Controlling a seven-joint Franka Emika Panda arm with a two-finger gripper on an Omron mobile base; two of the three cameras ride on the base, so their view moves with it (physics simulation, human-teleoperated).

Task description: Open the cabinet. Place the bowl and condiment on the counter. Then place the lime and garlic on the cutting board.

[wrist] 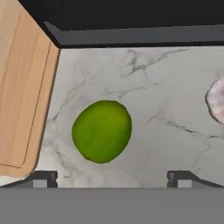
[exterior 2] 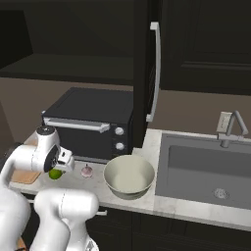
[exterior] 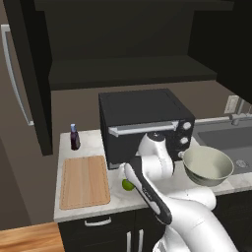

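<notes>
The lime [wrist: 102, 131] lies on the bare counter [wrist: 144, 87] in the lower centre of the hand view, just right of the cutting board [wrist: 22, 87] that fills the left edge, apart from it by a thin strip of marble. The garlic [wrist: 216, 101] peeks in at the right edge, well clear of the lime. The gripper [wrist: 112, 179] hangs above the lime with its 2 tips spread wide at the bottom corners, holding nothing; the lime sits between them but higher in the frame.

In the left base view the lime [exterior: 127, 184] shows as a green spot at centre, just left of the arm, between the board [exterior: 84, 181] and the arm. The condiment [exterior: 75, 137] stands upright on the counter [exterior: 69, 209] above the board's top left corner, left of the black oven [exterior: 142, 123]. The bowl [exterior: 207, 166] rests on the counter at the right, in front of the sink [exterior: 231, 138].

In the right base view the lime [exterior 2: 55, 173] sits at the left under the wrist, the garlic [exterior 2: 87, 171] just right of it, and the bowl [exterior 2: 128, 176] in the lower centre. The cabinet [exterior 2: 147, 73] door stands swung open at upper centre, its silver handle [exterior 2: 156, 73] facing right.
</notes>
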